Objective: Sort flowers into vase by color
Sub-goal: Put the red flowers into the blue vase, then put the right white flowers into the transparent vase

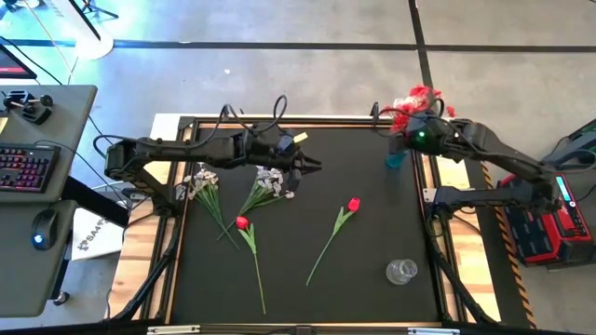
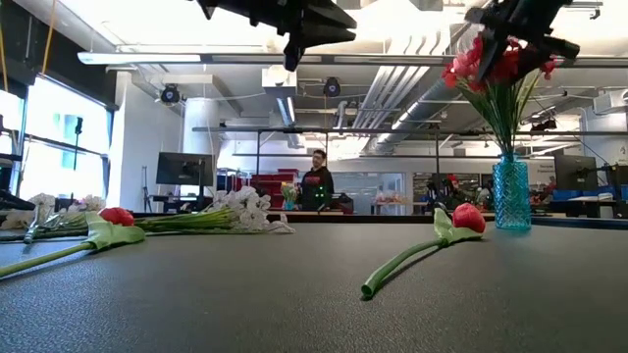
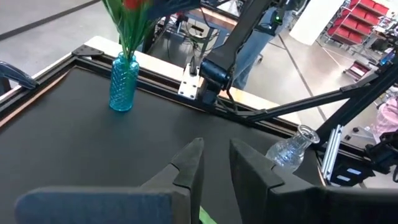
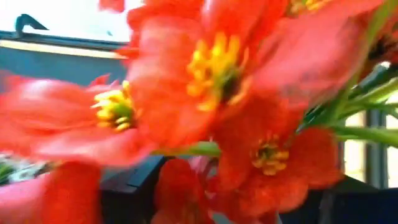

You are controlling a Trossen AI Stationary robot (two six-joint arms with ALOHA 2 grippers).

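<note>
A blue vase (image 1: 396, 156) (image 2: 510, 191) stands at the table's far right with a cluster of red blossoms (image 1: 419, 98) (image 2: 491, 59) in it. My right gripper (image 1: 416, 121) (image 2: 510, 25) hovers at these blossoms, which fill its wrist view (image 4: 205, 93). My left gripper (image 1: 315, 166) (image 3: 214, 155) hangs open by a narrow gap above the table's middle, holding nothing. Lying flat on the table are two red buds (image 1: 352, 205) (image 1: 242, 222) on long stems and two white sprays (image 1: 270, 180) (image 1: 200, 181). A clear glass vase (image 1: 401, 271) (image 3: 289, 149) stands empty at the near right.
A raised frame (image 1: 307, 121) runs around the black table top. A desk with a keyboard (image 1: 23, 167) and mouse stands off the left side, and a red chest (image 1: 535, 228) off the right. A person (image 2: 316, 181) stands far behind the table.
</note>
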